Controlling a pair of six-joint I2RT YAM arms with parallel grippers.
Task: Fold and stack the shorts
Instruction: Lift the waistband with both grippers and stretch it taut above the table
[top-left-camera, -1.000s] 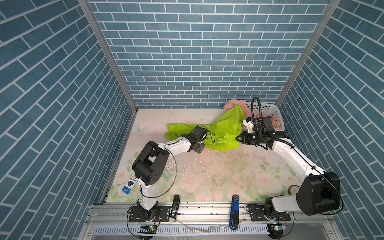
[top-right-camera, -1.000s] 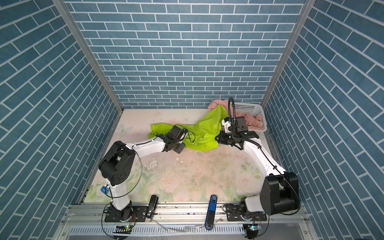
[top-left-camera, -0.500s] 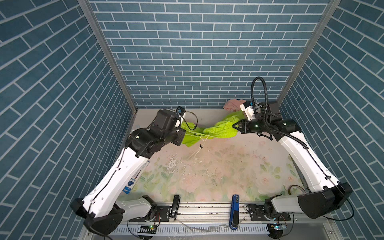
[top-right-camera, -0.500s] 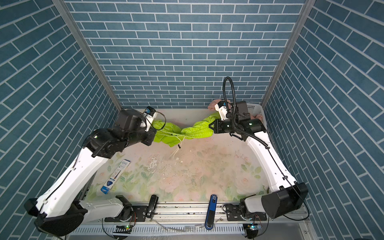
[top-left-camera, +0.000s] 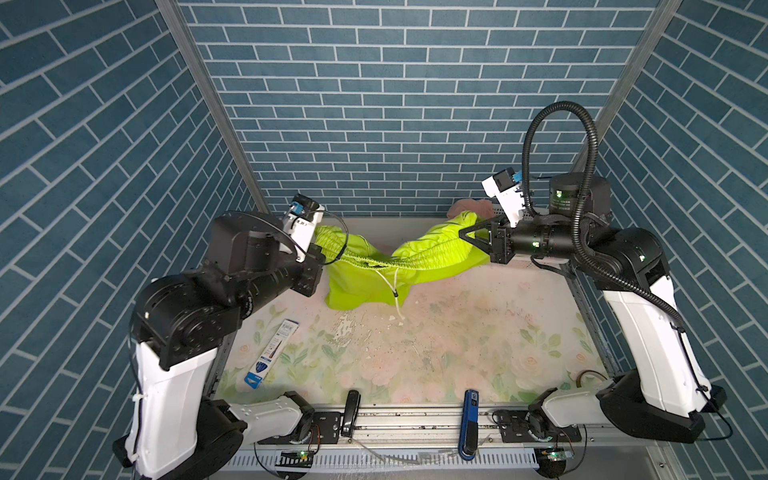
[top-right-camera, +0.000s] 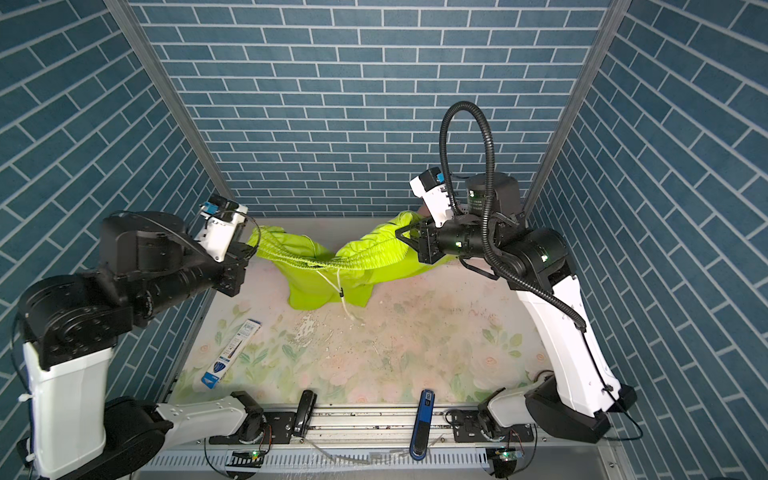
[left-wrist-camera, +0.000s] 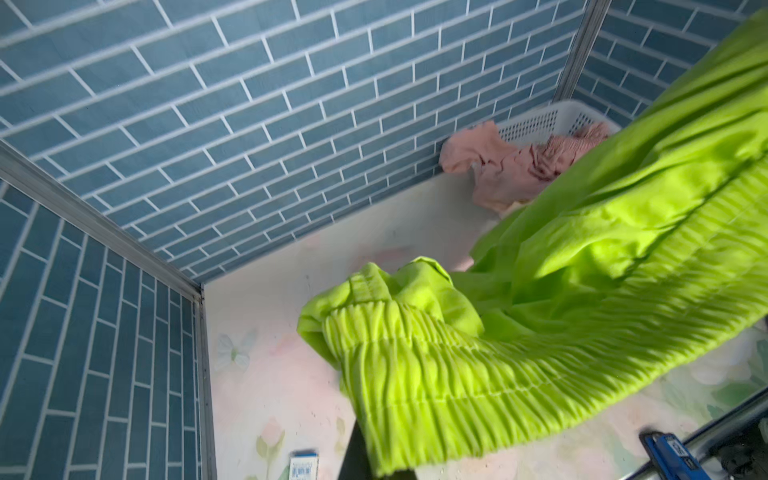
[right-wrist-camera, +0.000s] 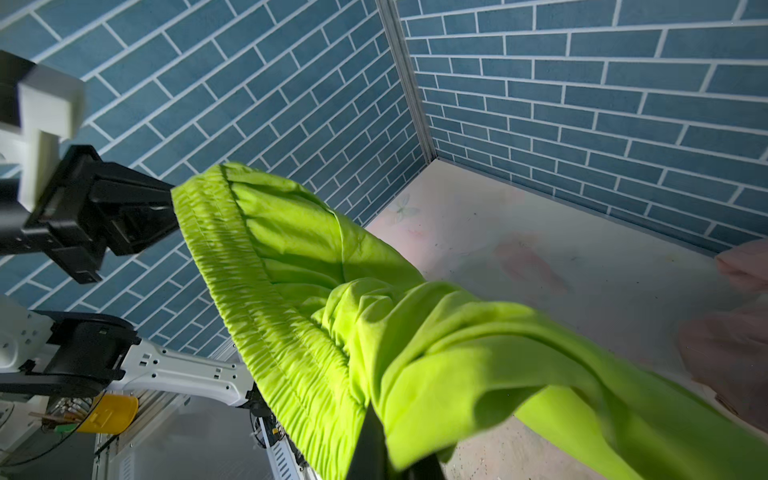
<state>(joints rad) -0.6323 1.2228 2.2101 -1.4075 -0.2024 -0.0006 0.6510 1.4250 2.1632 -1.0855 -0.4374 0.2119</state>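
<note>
Left wrist view looks along the gathered elastic waistband (left-wrist-camera: 457, 374) of the bright lime-green fabric shorts (left-wrist-camera: 602, 249), which run off toward the other arm. In both top views the left gripper (top-left-camera: 319, 249), at about 10 o'clock over the floral-printed table (top-left-camera: 457, 345), is clamped tight on one end of that band. At centre the band sags slightly, a white drawstring (top-left-camera: 394, 286) dangles, and the legs hang down toward the table. At about 1 o'clock the right gripper (top-left-camera: 462, 234) pinches the opposite end. Holding the shorts high and apart probably lets them fall straight before they are laid flat for folding. The dusty salmon-pink fabric shorts (left-wrist-camera: 507, 170) are draped, unfolded, over the rim of the white perforated plastic basket (left-wrist-camera: 540, 120) in the 1 o'clock corner.
</note>
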